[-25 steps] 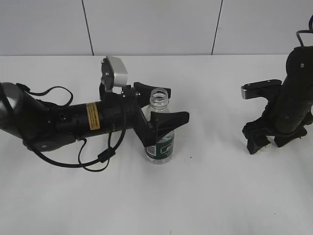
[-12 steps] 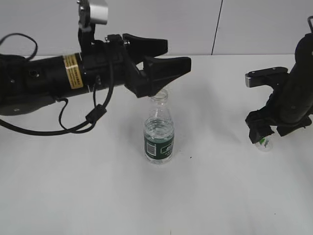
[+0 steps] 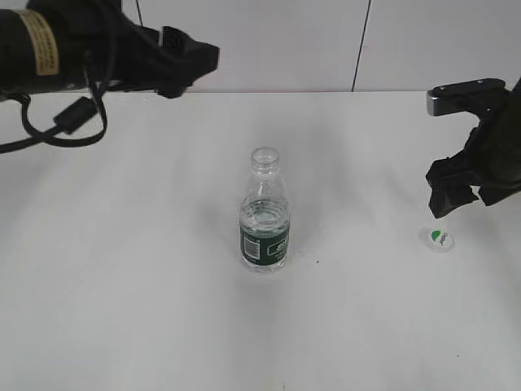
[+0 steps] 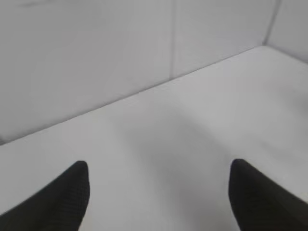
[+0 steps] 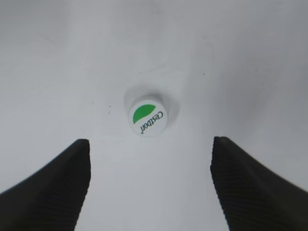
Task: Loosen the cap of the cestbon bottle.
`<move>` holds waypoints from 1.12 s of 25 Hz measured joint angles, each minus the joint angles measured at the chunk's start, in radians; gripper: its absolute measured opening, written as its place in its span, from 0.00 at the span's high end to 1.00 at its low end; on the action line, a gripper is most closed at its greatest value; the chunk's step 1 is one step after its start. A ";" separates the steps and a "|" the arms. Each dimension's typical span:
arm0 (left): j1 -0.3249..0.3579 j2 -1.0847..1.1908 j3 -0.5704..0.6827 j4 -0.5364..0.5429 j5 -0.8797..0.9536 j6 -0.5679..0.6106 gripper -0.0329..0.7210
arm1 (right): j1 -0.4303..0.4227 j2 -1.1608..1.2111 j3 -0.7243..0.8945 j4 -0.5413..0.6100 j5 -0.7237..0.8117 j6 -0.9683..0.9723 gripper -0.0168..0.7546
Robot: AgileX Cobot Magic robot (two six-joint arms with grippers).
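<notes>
The cestbon bottle (image 3: 265,213) stands upright in the middle of the white table, its neck open with no cap on it. The cap (image 3: 440,239) lies on the table at the right, green mark up; it also shows in the right wrist view (image 5: 147,117). My right gripper (image 3: 461,195) is open and empty, hovering just above and behind the cap (image 5: 150,159). My left gripper (image 3: 191,63) is open and empty, raised high at the upper left, well away from the bottle; its wrist view (image 4: 158,185) shows only bare table and wall.
A white wall (image 3: 260,41) with dark vertical seams stands behind the table's (image 3: 122,309) far edge. The left arm's black cable (image 3: 65,122) hangs at the upper left.
My left gripper has let go of the bottle, risen and drawn back to the upper left. My right gripper has lifted off the table, leaving the cap lying there.
</notes>
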 joint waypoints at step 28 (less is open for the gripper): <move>0.476 0.126 -0.189 -0.843 0.964 0.763 0.26 | -0.039 -0.054 0.000 -0.020 0.111 0.074 0.21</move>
